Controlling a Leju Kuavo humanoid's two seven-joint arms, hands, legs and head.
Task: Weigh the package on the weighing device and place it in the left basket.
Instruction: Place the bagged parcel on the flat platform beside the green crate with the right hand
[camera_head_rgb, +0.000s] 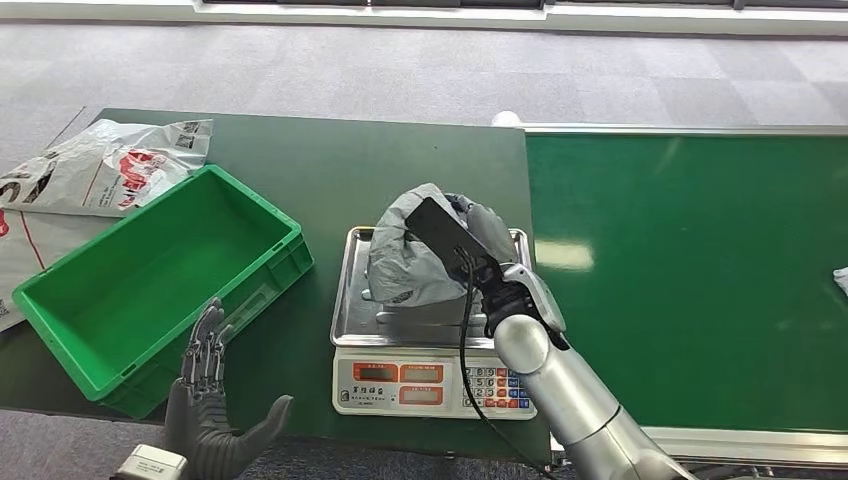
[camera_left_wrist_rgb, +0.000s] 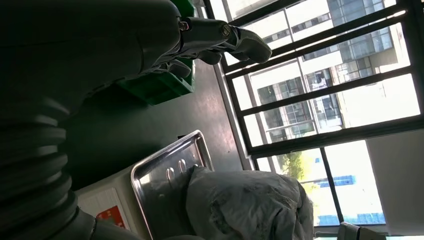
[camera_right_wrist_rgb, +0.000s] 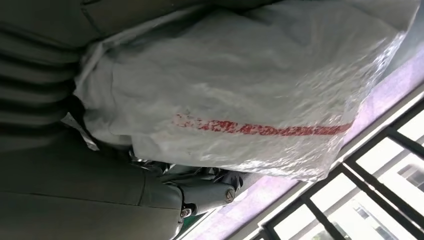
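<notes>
Our left hand (camera_head_rgb: 212, 405) hovers with fingers apart near the basket (camera_head_rgb: 150, 290); our right hand (camera_head_rgb: 480, 262) grips the package (camera_head_rgb: 410, 258) over the scale (camera_head_rgb: 430, 330), risking a false reading.

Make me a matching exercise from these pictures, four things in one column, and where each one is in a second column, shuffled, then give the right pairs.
Things:
1. grey package
2. green basket
3. left hand
4. white printed bags

Places:
A. at the table's near edge, fingers spread, holding nothing
B. on the scale's steel tray, under the right hand
C. lying flat at the table's far left corner
D. left of the scale, nothing in it

Pairs: 1-B, 2-D, 3-A, 4-C
</notes>
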